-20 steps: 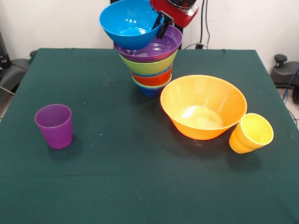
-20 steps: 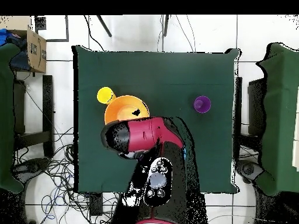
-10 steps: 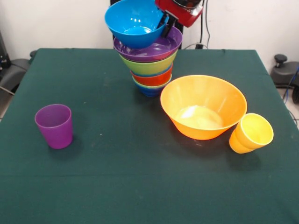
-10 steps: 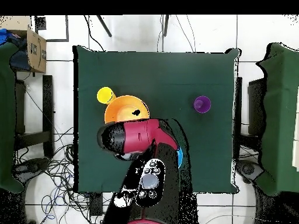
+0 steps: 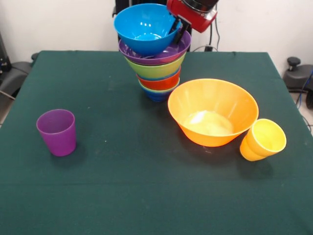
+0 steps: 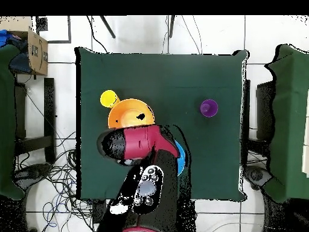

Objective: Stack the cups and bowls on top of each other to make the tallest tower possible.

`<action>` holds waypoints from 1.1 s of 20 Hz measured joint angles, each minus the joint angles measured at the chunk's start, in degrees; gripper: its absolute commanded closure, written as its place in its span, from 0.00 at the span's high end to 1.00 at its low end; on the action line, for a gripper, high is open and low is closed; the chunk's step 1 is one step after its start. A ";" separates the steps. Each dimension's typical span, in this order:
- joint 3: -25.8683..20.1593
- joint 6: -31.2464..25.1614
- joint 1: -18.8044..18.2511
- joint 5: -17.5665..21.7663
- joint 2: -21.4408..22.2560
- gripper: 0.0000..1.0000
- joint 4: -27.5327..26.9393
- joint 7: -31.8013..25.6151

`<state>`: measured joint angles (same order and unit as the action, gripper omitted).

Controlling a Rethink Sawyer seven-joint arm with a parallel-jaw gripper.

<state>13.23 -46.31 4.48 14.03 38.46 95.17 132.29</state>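
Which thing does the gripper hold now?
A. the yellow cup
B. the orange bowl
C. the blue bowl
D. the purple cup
C: in the front view the gripper grips the rim of the blue bowl over the tower, while the orange bowl and both cups stand free on the table.

A robotics lab or test room. A tabletop (image 6: 163, 72) draped in dark green cloth stands on a pale tiled floor (image 6: 151, 36), with loose black cables (image 6: 51, 181) trailing over the tiles off one side edge. A red and black robot arm (image 6: 142, 145) reaches over it. More green-covered furniture (image 6: 289, 121) flanks both side edges, and a cardboard box (image 6: 36, 51) sits off one corner. Behind it is a plain white wall (image 5: 58, 24).
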 measured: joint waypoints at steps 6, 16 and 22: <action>1.11 3.33 0.78 -0.83 -1.41 0.00 0.01 0.00; 2.56 5.45 0.89 -3.24 -3.28 0.00 -0.01 0.00; 3.65 5.45 1.39 -4.58 -3.30 0.00 0.00 0.00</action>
<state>16.88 -40.87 5.87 9.45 35.16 95.17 132.29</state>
